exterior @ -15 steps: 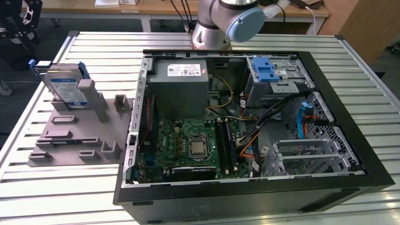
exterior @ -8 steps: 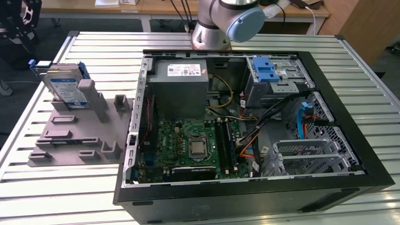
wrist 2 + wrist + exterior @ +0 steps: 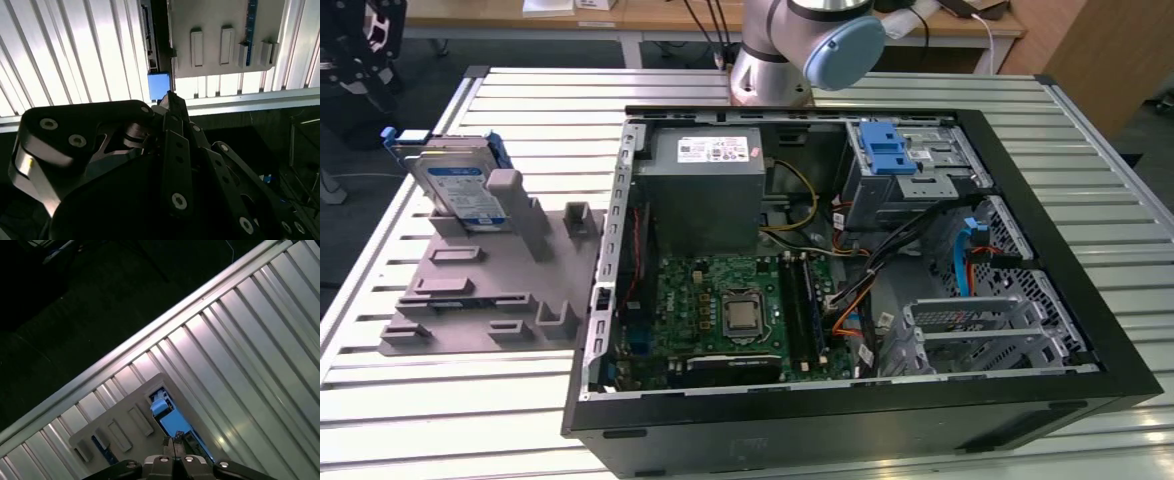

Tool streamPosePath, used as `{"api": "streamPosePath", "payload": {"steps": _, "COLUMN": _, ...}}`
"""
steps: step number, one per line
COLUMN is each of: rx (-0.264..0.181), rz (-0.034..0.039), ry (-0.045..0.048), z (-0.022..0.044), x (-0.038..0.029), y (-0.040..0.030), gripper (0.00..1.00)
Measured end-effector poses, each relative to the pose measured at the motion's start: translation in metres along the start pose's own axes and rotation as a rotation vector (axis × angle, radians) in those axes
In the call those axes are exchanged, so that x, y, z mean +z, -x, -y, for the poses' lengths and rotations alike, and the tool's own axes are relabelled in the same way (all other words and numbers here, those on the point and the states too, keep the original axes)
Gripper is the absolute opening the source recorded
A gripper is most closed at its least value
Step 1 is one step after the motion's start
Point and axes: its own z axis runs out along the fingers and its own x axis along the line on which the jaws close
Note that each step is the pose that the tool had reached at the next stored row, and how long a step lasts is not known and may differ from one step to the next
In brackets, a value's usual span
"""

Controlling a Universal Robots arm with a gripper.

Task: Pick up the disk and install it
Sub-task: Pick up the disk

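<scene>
The disk (image 3: 460,190) stands on edge in a grey holder block (image 3: 494,290) on the slatted table, at the exterior view's left, beside the open computer case. Its face carries a white-and-blue label, and it has blue plastic rails. My gripper (image 3: 374,70) hangs close above it at the far left corner. In the first wrist view the gripper (image 3: 173,444) looks straight down on the disk's top edge (image 3: 176,424), with the fingertips together and nothing between them. In the second wrist view the disk's blue end tab (image 3: 159,86) lies just beyond the gripper (image 3: 170,98).
The open black computer case (image 3: 1067,250) takes up the middle and the exterior view's right, with a grey power-supply box (image 3: 707,190), a motherboard (image 3: 734,310) and a metal drive cage with a blue latch (image 3: 887,155). The arm's base (image 3: 781,60) stands behind the case. The table edge (image 3: 125,347) lies close to the holder.
</scene>
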Motion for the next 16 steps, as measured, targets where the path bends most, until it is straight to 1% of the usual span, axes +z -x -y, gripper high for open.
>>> {"api": "streamPosePath", "payload": {"steps": 5, "rx": -0.079, "rz": -0.0011, "ry": 0.0018, "z": 0.0000, "x": 0.0002, "y": 0.0000, "gripper": 0.11}}
{"api": "streamPosePath", "payload": {"steps": 8, "rx": -0.102, "rz": -0.0014, "ry": 0.0024, "z": 0.0000, "x": 0.0002, "y": 0.0000, "gripper": 0.11}}
{"api": "streamPosePath", "payload": {"steps": 11, "rx": -0.137, "rz": -0.0015, "ry": 0.0034, "z": 0.0000, "x": 0.0004, "y": 0.0000, "gripper": 0.11}}
{"api": "streamPosePath", "payload": {"steps": 16, "rx": -0.218, "rz": -0.0027, "ry": 0.0053, "z": 0.0000, "x": 0.0009, "y": 0.0000, "gripper": 0.11}}
